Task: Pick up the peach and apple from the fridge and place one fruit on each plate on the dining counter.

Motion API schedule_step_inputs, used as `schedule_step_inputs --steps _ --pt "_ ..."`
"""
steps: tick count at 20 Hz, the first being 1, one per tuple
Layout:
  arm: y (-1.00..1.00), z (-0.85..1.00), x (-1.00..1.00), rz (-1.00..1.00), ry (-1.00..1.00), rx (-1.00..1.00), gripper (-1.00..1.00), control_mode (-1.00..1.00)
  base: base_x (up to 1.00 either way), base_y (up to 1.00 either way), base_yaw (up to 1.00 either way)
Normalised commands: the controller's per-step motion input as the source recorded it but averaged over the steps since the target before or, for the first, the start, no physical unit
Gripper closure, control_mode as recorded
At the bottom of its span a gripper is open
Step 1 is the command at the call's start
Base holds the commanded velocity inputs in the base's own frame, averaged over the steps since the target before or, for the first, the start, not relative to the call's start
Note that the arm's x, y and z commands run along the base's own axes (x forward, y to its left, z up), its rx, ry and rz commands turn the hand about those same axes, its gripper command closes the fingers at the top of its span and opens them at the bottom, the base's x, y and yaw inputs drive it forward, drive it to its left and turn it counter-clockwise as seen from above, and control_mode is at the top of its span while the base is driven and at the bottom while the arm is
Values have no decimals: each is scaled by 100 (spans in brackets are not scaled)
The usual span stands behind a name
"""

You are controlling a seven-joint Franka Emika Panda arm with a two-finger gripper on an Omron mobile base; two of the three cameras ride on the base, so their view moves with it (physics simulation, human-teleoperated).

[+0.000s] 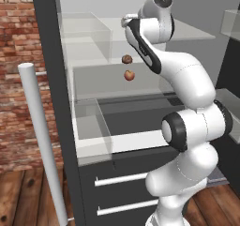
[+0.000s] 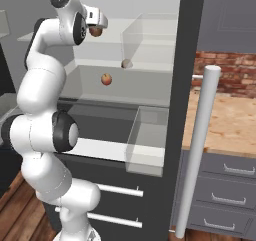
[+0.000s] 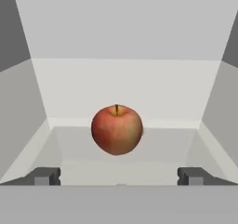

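Open fridge [image 1: 51, 79] with the arm reaching into its white interior at upper-shelf height. The gripper [image 3: 119, 176] points at the apple [image 3: 116, 129], a red fruit with a short dark stem resting on a fridge shelf; the fingertips [image 3: 45, 176] stand spread wide, released, either side of the apple and nearer than it, gripping nothing. One fridge shelf lower lies the peach [image 1: 129, 75], with a dull brown lump [image 1: 126, 59] just above it. The dining counter [image 2: 225, 120] lies right of the fridge.
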Motion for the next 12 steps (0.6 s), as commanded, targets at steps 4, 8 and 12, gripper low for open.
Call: schedule_step_inputs --steps 4,8,12 --pt "4 0 33 0 0 0 -100 -100 0 0 0" --pt "0 0 21 0 0 0 -100 -100 0 0 0" --pt "0 -11 5 0 0 0 -100 -100 0 0 0"
